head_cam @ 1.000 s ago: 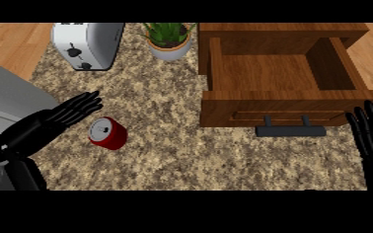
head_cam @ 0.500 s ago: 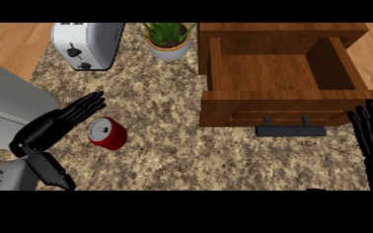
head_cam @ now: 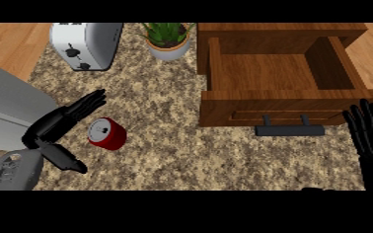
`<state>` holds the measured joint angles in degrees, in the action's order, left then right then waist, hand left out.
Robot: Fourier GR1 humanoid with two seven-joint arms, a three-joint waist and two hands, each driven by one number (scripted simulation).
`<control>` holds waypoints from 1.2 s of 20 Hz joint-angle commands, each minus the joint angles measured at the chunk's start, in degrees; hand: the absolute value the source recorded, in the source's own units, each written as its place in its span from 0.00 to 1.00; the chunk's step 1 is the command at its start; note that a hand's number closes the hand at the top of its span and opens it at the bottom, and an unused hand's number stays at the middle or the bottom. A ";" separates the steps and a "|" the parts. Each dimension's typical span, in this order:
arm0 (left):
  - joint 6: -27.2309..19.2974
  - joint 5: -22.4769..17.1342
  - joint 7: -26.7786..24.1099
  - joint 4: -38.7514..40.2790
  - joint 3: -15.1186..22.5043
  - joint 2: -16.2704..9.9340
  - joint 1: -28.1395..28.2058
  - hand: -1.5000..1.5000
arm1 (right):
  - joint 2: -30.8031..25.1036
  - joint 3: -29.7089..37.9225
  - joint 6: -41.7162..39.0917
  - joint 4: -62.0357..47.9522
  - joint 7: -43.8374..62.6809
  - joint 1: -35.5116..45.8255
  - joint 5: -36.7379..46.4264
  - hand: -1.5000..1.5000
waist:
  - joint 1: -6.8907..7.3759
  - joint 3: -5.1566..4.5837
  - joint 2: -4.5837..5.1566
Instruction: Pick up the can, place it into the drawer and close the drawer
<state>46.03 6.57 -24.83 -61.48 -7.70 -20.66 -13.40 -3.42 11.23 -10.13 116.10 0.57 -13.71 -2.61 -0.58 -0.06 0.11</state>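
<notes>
A red can stands upright on the speckled counter at lower left of the frame, just right of the left hand, whose fingers are straight and released (no contact visible). The right hand shows at the right edge, fingers straight. The wooden drawer stands open at upper right. A toaster and potted plant sit along the top.

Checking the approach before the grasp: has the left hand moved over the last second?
Yes. The left hand has shifted slightly right, toward the can, and rotated, its thumb now swung down below the red can, which has stayed in place left of the drawer.
</notes>
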 commanded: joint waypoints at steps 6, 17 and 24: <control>0.37 4.98 -15.25 11.86 4.30 -2.16 -2.69 0.00 | 0.67 0.15 0.95 0.11 0.63 1.46 0.60 0.00 | -0.02 0.00 0.02; -2.54 6.51 -22.10 25.11 7.31 -4.97 -7.99 0.00 | -1.26 2.66 0.25 -1.47 2.08 4.01 -1.16 0.00 | 0.02 0.01 0.09; -5.16 6.88 -23.65 29.85 9.57 -2.50 -10.04 0.00 | 1.56 -0.82 1.87 4.34 4.11 1.34 1.29 0.00 | -0.09 -0.02 0.04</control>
<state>33.89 13.76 -42.79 -33.25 1.17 -23.83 -22.74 -2.31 11.07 -9.80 118.76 2.29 -13.72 -2.44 -1.02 -0.09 0.23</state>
